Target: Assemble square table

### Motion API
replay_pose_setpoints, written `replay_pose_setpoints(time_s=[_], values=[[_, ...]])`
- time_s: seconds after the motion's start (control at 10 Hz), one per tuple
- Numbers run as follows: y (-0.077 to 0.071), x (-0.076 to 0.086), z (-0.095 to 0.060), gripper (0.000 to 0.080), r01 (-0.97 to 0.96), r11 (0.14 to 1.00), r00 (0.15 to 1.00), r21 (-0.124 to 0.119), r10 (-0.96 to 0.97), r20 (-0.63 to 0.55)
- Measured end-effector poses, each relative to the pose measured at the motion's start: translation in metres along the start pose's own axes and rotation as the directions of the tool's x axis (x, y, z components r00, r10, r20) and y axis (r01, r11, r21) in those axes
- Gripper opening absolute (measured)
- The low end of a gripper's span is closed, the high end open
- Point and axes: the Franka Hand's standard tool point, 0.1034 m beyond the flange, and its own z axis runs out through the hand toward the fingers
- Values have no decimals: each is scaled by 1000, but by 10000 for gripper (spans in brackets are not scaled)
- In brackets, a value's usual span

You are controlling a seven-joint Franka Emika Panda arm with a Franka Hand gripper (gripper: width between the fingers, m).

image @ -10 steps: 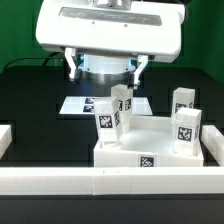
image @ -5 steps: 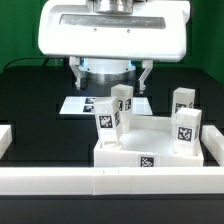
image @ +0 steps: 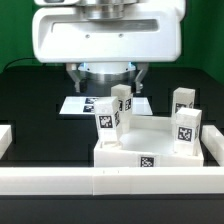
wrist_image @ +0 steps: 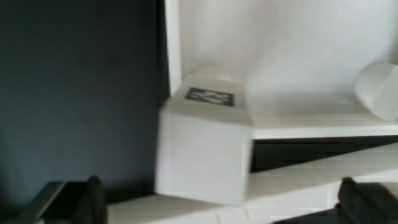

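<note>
Black worktop (image: 30, 100) spreads under our arm, and our jaws hang released and holding nothing above the near left leg, the gripper (image: 104, 72) showing its two dark fingertips (wrist_image: 71, 198) in the wrist view on either side of one tagged leg (wrist_image: 205, 150). Below them we see the tabletop (image: 148, 140) upside down, four legs standing upright at its corners. Behind lies the marker board (image: 82, 104), and in front, against the tabletop, the rail (image: 110, 182).
</note>
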Motion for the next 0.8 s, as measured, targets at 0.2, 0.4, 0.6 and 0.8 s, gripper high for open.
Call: replay_pose_setpoints(time_s=[0.2,0.4,0.6,0.8], values=[[1,-1,4,649,-4,1000,1000,-3,4,5],[-2,-2,11,649,-12,1000,1000,-12,12,2],[-7,-4,17,649,-13,1000,1000,-18,13,8],[-11,-6,19,527,-16,1000,1000,-20,16,11]])
